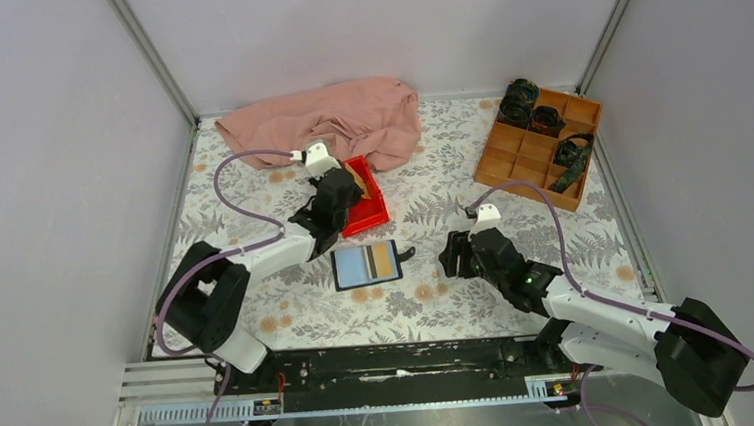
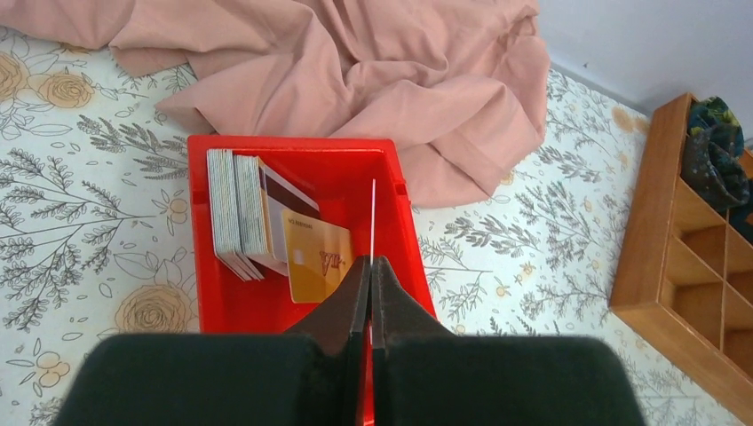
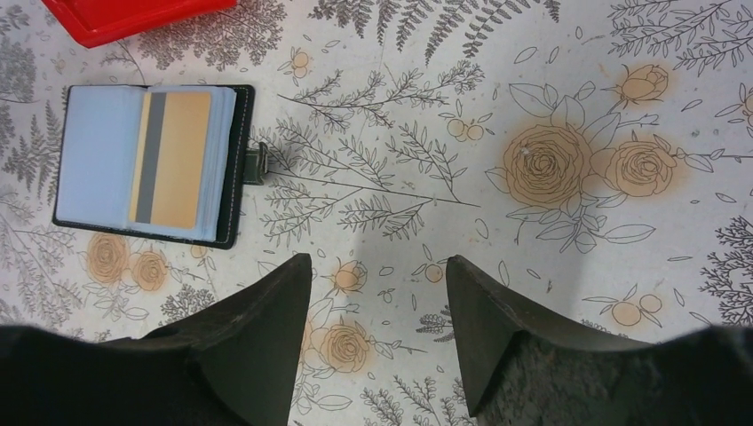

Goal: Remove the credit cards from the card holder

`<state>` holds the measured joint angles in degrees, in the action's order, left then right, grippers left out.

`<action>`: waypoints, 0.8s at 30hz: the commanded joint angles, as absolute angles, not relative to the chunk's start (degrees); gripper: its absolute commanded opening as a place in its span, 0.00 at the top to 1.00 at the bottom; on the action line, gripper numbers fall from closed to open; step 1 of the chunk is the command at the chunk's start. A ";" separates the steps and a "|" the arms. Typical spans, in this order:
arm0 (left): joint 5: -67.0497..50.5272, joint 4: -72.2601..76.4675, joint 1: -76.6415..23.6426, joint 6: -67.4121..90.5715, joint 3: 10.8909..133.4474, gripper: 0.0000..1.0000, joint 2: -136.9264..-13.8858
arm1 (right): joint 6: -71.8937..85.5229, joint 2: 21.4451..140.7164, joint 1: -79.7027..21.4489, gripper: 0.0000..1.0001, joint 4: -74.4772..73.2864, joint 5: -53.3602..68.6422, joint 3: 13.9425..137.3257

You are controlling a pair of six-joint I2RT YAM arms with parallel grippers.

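"While the red tray (image 2: 201,266) held loose credit cards (image 2: 235,213), why hover there?"

"The left gripper (image 2: 371,266) pinched one white card (image 2: 373,213), jaws shut, above it, likely to drop."

"And the card holder (image 3: 93,151)?"

"Lay open by the table's (image 1: 450,168) near edge; the right gripper (image 3: 377,275) hung beside it, wide, empty."

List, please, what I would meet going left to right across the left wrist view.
A stack of cards → gold card → edge-on card in the shut left end effector → wooden box.
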<state>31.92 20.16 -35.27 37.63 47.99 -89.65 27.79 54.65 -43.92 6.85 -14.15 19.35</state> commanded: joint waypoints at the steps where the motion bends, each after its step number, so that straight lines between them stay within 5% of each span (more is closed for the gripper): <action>1: 37.55 28.19 -35.50 36.10 51.13 1.00 -92.42 | 25.86 57.05 -43.04 0.36 11.27 -15.69 19.40; 24: 45.97 33.32 -35.16 39.54 56.28 0.99 -105.34 | 24.57 64.78 -42.14 0.41 16.16 -9.00 19.93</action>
